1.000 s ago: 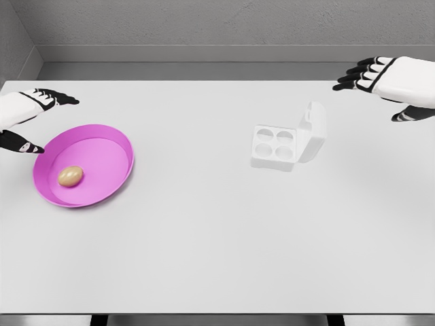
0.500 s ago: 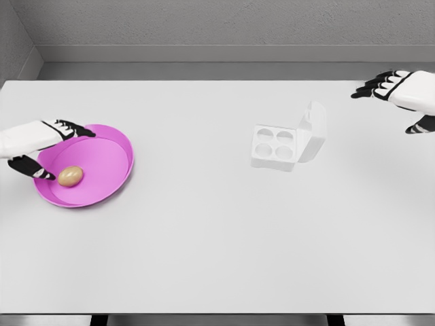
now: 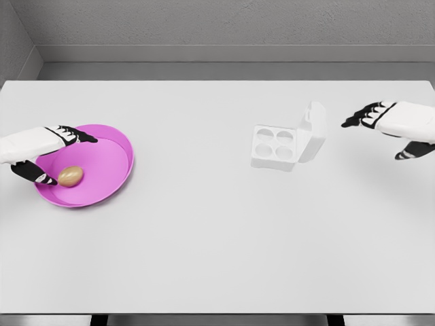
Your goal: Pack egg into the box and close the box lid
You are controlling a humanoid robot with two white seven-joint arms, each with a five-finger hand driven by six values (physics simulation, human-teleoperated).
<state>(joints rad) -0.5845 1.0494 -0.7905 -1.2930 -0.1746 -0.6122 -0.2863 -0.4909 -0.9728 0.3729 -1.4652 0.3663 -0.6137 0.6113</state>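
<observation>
A tan egg (image 3: 71,176) lies in the magenta plate (image 3: 112,173) on the table's left side. My left hand (image 3: 62,155) hovers over the plate's left part with fingers spread, its thumb tip just left of the egg and its other fingers above it; nothing is grasped. The white egg box (image 3: 274,146) sits right of centre with four empty cups, its lid (image 3: 312,132) standing open on the right side. My right hand (image 3: 384,133) is open, a short way to the right of the lid, fingers pointing left toward it.
The white table (image 3: 217,238) stretches wide in front of the plate and the box. A grey wall runs behind the table's far edge.
My left hand moved right over the plate and lowered its thumb beside the egg. My right hand swung out to the right, then came down and back left toward the box lid.
</observation>
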